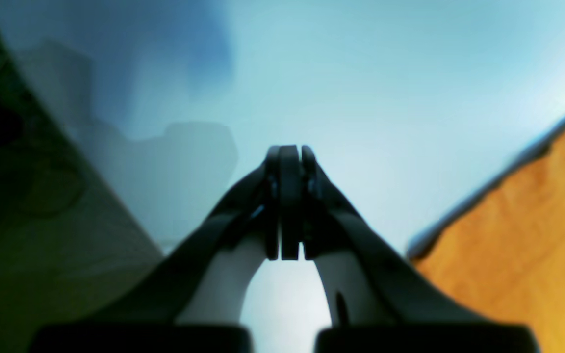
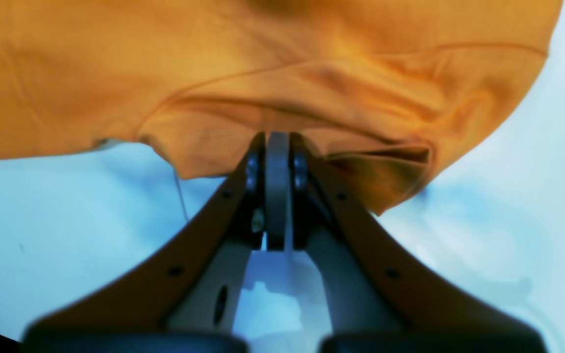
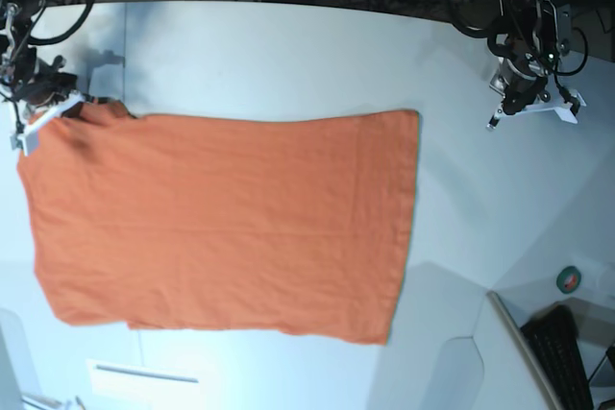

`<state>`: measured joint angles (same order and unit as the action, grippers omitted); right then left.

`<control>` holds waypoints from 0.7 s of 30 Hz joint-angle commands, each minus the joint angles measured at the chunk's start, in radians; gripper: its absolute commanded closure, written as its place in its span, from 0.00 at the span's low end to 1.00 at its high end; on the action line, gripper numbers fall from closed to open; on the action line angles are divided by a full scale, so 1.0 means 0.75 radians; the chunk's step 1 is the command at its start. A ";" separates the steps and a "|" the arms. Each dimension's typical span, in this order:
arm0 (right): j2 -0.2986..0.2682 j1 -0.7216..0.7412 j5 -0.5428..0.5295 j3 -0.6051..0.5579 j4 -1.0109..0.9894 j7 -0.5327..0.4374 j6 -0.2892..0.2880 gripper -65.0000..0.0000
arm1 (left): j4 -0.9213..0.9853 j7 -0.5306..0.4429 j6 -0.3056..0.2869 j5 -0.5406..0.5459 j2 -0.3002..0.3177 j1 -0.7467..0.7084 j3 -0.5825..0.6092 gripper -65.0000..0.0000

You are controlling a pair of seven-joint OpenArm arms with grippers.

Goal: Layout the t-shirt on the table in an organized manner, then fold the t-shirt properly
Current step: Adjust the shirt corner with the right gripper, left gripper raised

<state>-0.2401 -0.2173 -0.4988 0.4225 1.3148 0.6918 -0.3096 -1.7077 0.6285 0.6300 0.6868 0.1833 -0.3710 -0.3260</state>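
While the t-shirt [image 3: 221, 223] is lying spread flat across the worktop [image 3: 288, 55], the right hand [image 2: 277, 147] is sitting at its crumpled sleeve corner, fingers pressed together, with orange cloth bunched just ahead of the tips. The left hand [image 1: 290, 157] is hovering over bare worktop, fingers pressed together on nothing, the shirt's edge well off to its right.

light: bright, cool blue cast | wrist views: blurred | shadows: soft
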 commanded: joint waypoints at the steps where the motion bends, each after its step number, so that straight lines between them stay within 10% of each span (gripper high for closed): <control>1: -0.022 -0.016 -0.017 0.006 0.030 -0.017 -0.002 1.00 | -0.020 -0.017 0.002 -0.006 0.014 0.001 -0.008 1.00; 13: 0.020 -0.188 -0.019 0.017 0.404 0.012 0.001 1.00 | -0.017 -0.021 0.002 -0.172 0.021 0.015 0.006 1.00; 21: 0.006 0.080 0.228 0.011 0.057 0.012 -0.008 1.00 | -0.009 -0.017 0.000 -0.422 0.008 -0.006 0.104 1.00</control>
<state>-0.2230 -0.1593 -0.3180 0.4255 1.3430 0.7132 -0.3126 -1.7031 0.6384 0.6270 0.3889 0.1749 -0.3714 -0.2420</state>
